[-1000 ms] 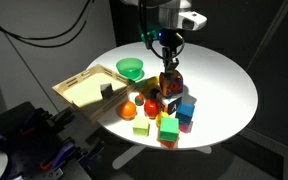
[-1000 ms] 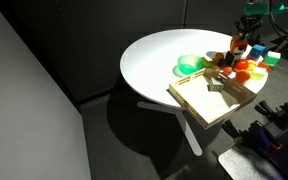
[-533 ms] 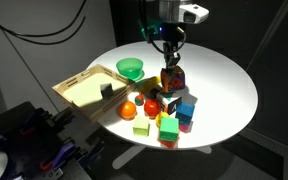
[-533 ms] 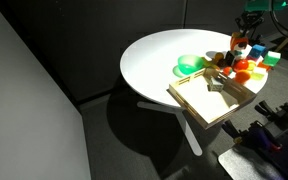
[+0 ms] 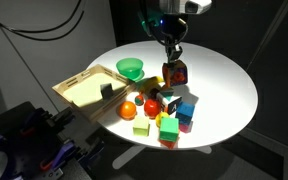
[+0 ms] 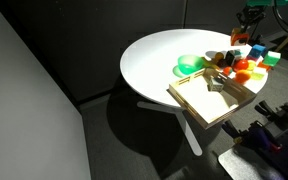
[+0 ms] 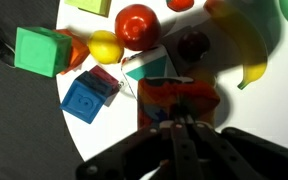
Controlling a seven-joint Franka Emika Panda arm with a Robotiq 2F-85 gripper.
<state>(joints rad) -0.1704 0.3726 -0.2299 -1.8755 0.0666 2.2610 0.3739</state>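
Wooden tray [image 5: 81, 88] and green bowl [image 5: 130, 69] lie unmoved at nine o'clock on the white desk [image 5: 224, 85]. Rightward, the end effector [image 5: 172, 58] grips the orange carton [image 5: 175, 74], now higher than a second ago, at twelve o'clock of the toy blocks [image 5: 168, 127].

I can read no text, number or sign anywhere. The orange box [image 7: 174, 95] gripped in my pincer [image 7: 184, 122] has a printed face, too blurred to read.
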